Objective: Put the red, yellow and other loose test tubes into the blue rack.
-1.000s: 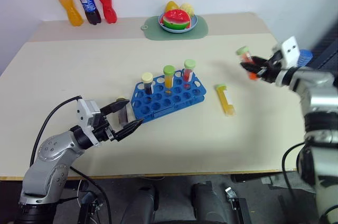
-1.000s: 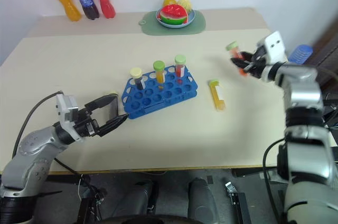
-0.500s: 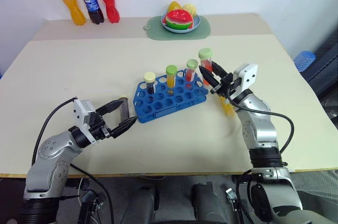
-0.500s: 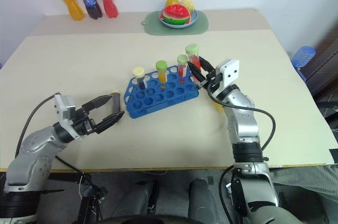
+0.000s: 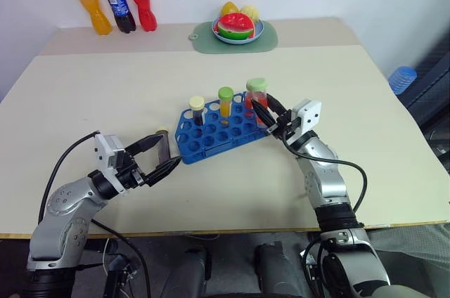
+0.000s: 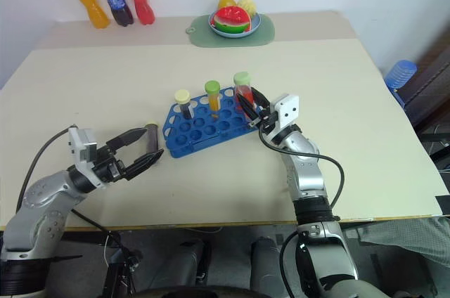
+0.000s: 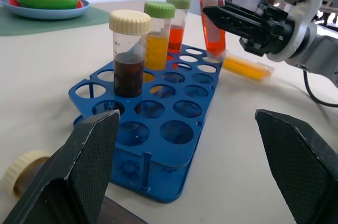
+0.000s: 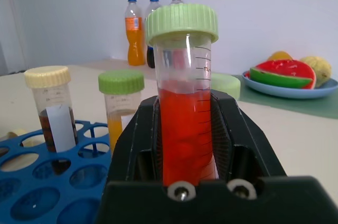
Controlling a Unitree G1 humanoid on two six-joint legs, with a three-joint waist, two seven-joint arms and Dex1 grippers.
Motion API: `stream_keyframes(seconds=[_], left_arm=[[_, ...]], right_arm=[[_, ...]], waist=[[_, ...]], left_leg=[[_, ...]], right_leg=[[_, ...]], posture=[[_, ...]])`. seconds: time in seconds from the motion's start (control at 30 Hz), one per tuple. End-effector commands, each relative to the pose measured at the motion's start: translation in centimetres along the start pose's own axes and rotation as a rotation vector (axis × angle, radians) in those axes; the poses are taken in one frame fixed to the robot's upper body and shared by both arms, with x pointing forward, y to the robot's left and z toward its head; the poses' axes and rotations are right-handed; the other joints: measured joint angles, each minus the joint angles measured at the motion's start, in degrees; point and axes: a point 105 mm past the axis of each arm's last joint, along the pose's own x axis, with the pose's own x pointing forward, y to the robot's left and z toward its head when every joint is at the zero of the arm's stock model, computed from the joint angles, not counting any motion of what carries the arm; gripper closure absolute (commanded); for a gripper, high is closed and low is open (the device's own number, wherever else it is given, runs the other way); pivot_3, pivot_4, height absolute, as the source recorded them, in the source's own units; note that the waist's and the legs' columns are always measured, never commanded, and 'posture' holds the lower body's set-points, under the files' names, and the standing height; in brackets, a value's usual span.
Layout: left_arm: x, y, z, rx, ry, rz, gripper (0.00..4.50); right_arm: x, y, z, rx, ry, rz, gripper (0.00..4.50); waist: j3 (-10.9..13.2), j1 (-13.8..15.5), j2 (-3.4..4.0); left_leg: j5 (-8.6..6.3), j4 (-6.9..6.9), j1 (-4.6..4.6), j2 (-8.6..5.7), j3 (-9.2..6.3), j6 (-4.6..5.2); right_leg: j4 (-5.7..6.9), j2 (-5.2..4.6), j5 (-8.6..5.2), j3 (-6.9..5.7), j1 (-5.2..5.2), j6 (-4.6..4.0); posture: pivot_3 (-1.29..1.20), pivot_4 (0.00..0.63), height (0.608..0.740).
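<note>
My left pincer (image 5: 163,158) hangs spread wide just beside the blue rack (image 5: 218,133), while my right pincer (image 5: 266,114) is clamped on a red-orange test tube (image 5: 257,101) at the rack's far corner.

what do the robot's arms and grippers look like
Both arms are silver-grey metal with dark joints and a black cable looping alongside. The left gripper and right gripper each have two black fingers, textured inside, on a white wrist block.
</note>
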Motion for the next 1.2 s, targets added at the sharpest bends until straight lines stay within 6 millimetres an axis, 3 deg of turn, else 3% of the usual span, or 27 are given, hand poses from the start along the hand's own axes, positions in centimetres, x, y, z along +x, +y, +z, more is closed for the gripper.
stream_keyframes(seconds=[0.03, 0.6, 0.7, 0.93, 1.03, 1.2], left_arm=[[-0.5, -0.1, 1.0, 0.049, -0.019, 0.007, 0.23], [0.1, -0.7, 1.4, 0.051, -0.040, -0.009, 0.23], [0.1, -0.6, 1.2, 0.048, -0.040, -0.009, 0.23], [-0.3, -0.4, 0.4, 0.035, -0.037, -0.007, 0.23], [-0.1, -0.5, 0.4, 0.032, -0.042, -0.010, 0.23], [0.2, -0.6, 0.3, 0.029, -0.047, -0.012, 0.23]], right_arm=[[0.5, 0.6, -0.1, 0.002, -0.009, 0.014, 3.73], [0.9, 0.4, -1.7, -0.016, 0.010, -0.026, 3.73], [0.6, 0.9, -1.8, 0.051, -0.006, 0.013, 3.73], [-0.4, 0.9, -0.8, -0.082, -0.017, 0.055, 0.14], [-1.3, 0.6, -0.1, -0.126, 0.004, 0.098, 0.14], [-4.6, -0.9, 1.4, -0.147, 0.140, 0.156, 0.14]], waist=[[0.00, -0.10, 0.01], [-0.04, -0.94, -0.01], [-0.04, -1.22, -0.01], [-0.03, -1.26, 0.01], [-0.03, -0.96, 0.01], [-0.03, -0.63, 0.02]], left_leg=[[0.00, -0.01, 0.01, 0.00, 0.00, 0.00], [0.01, -0.04, 0.06, 0.02, -0.01, -0.02], [0.02, -0.04, 0.07, 0.02, -0.04, -0.03], [0.02, -0.12, 0.06, 0.02, -0.04, -0.03], [0.02, -0.11, 0.06, 0.01, -0.04, -0.03], [0.02, -0.10, 0.05, -0.01, -0.04, -0.03]], right_leg=[[0.00, 0.00, 0.00, 0.00, 0.00, 0.00], [0.00, 0.04, 0.00, 0.00, 0.04, -0.01], [0.02, 0.05, 0.00, 0.00, 0.05, -0.01], [0.00, 0.06, 0.00, 0.01, 0.00, -0.02], [-0.01, 0.04, 0.00, 0.01, 0.01, -0.01], [-0.05, 0.01, 0.00, 0.01, 0.06, -0.01]], posture=[[0.00, 0.150, 0.740], [0.00, 0.150, 0.740], [0.00, 0.150, 0.740], [0.00, 0.150, 0.740], [0.00, 0.150, 0.740], [0.00, 0.150, 0.740]])
